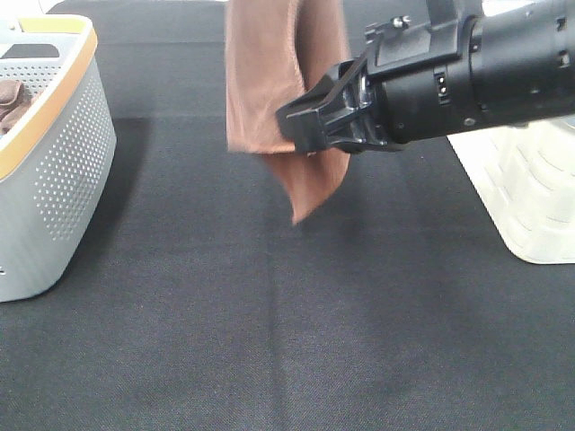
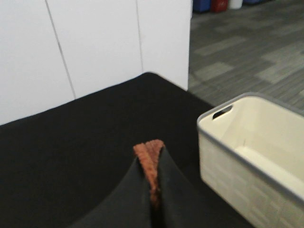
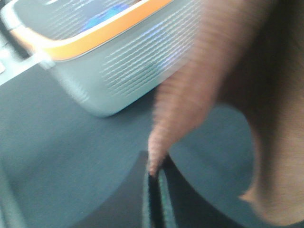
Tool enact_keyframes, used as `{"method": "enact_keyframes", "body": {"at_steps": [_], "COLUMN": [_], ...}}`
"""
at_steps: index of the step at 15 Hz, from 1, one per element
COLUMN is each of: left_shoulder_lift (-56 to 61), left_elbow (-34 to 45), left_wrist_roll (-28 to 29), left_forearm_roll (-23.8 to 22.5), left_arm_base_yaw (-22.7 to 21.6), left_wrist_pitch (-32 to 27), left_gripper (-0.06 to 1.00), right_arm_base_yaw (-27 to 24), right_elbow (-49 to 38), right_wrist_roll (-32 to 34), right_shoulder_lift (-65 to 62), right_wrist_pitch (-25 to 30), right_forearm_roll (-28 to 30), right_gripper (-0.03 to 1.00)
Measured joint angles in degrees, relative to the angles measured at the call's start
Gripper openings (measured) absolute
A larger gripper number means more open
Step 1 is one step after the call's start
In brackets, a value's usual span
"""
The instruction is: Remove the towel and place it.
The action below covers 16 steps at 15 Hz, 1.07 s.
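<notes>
The reddish-brown towel [image 1: 260, 81] hangs in the air over the middle of the black table, its lower corner pointing down. My right gripper [image 1: 295, 124] reaches in from the right and is shut on the towel's lower edge. In the right wrist view the gripper [image 3: 154, 168] pinches a corner of the towel [image 3: 204, 85]. My left gripper [image 2: 151, 164] is shut on a folded edge of the towel [image 2: 148, 153]; it is out of the exterior high view, above the frame.
A grey basket with an orange rim [image 1: 54, 162] stands at the left, with darker brown cloths [image 1: 11, 103] inside; it also shows in the right wrist view [image 3: 118, 61]. A cream basket [image 1: 530, 197] stands at the right and shows in the left wrist view [image 2: 251, 156]. The black tabletop [image 1: 269, 314] lies below.
</notes>
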State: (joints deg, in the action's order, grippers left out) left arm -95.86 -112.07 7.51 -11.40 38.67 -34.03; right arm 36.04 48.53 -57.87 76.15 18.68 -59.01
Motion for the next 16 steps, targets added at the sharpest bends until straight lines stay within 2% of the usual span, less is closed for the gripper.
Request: {"method": "enact_keyframes", "body": {"at_steps": [1, 2, 3, 5, 7, 9, 11, 14, 16], "left_shoulder_lift": [0.0, -0.06, -0.06, -0.34, -1.09, -3.32, -6.65, -11.75, -14.73], "left_elbow": [0.0, 0.0, 0.0, 0.0, 0.0, 0.0, 0.0, 0.0, 0.0], "left_wrist_roll": [0.0, 0.0, 0.06, 0.17, 0.17, 0.17, 0.11, 0.11, 0.86], "left_forearm_roll": [-1.03, -1.55, -1.66, -2.12, -2.12, -3.21, -5.84, -8.08, -8.54], "left_arm_base_yaw": [-0.69, -2.06, -2.75, -3.04, -3.04, -3.55, -5.21, -10.49, -13.87], "left_wrist_pitch": [-4.24, -9.91, -13.24, -19.31, -23.26, -24.35, -21.03, -6.53, 1.78], "left_gripper": [0.0, 0.0, 0.0, 0.0, 0.0, 0.0, 0.0, 0.0, 0.0], "right_arm_base_yaw": [0.0, 0.0, 0.0, 0.0, 0.0, 0.0, 0.0, 0.0, -0.17], "right_elbow": [2.18, 4.98, 10.31, 16.9, 21.26, 23.43, 24.87, 27.67, 29.62], "right_wrist_roll": [7.39, 16.39, 31.34, 47.56, 57.87, 64.8, 71.33, 84.74, 96.89], "right_shoulder_lift": [-0.06, -0.06, -0.06, -0.06, -0.06, 0.86, 4.18, 13.41, 19.6], "right_wrist_pitch": [4.18, 8.94, 16.9, 23.38, 24.35, 21.03, 16.67, 12.72, 12.38], "right_forearm_roll": [7.73, 18.28, 34.84, 54.26, 70.24, 82.33, 95.0, 119.58, 135.85], "right_gripper": [0.0, 0.0, 0.0, 0.0, 0.0, 0.0, 0.0, 0.0, 0.0]}}
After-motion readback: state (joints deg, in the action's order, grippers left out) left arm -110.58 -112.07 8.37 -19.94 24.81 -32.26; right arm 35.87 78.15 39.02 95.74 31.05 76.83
